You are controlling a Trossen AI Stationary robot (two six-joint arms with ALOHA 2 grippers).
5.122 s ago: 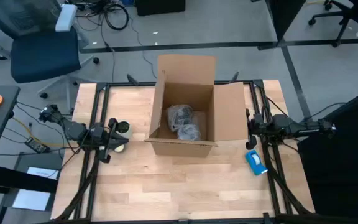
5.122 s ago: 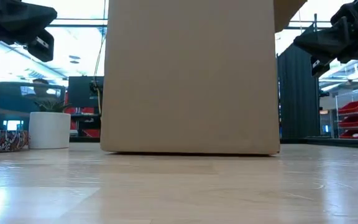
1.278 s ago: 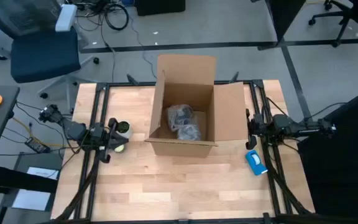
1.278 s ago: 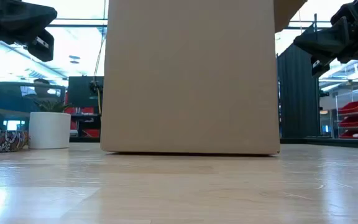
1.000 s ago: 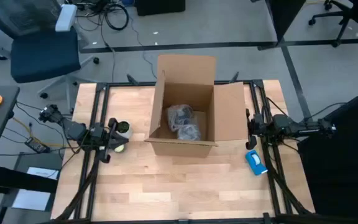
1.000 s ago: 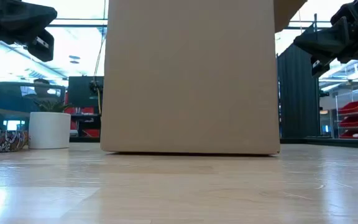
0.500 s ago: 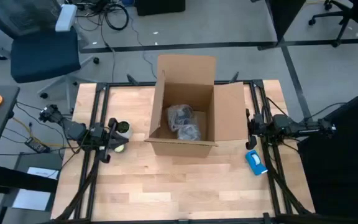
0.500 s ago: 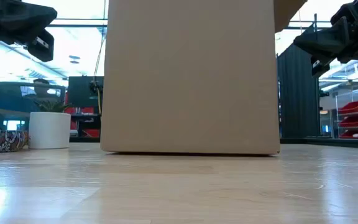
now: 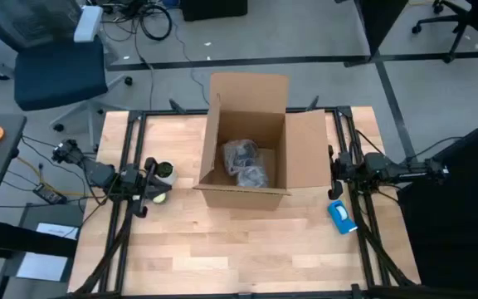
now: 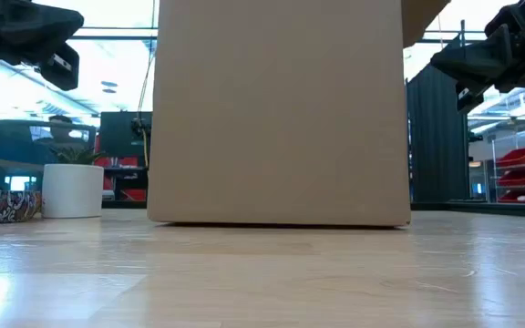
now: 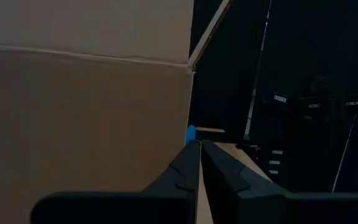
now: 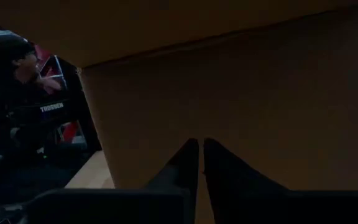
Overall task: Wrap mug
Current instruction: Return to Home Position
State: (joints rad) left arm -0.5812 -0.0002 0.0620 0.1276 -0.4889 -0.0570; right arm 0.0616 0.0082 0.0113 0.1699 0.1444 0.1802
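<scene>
An open brown cardboard box (image 9: 295,166) stands at the middle of the far half of the light wooden plank counter (image 9: 239,249), its flaps raised. On its floor lie two crumpled bundles of clear bubble wrap (image 9: 246,164) around something dark, touching each other. The mug cannot be made out on its own, and I cannot tell which bundle holds it. The left tool (image 9: 154,189) hangs at the counter's left side, well apart from the box's left wall, with its dark fingers pressed together tip to tip and nothing between them, as the left wrist view (image 11: 199,146) shows. Just beside it stands a small round white pot (image 9: 166,172) with a green plant. The right tool (image 9: 334,172) sits near the box's right flap. Its fingers are drawn together to a thin slit and hold nothing, and they point at the cardboard wall in the right wrist view (image 12: 201,144). A small blue tape dispenser (image 9: 343,216) lies flat on the counter near the right tool, on its near side. From table height the box wall (image 10: 279,109) fills the middle, with both arms dark in the upper corners.
</scene>
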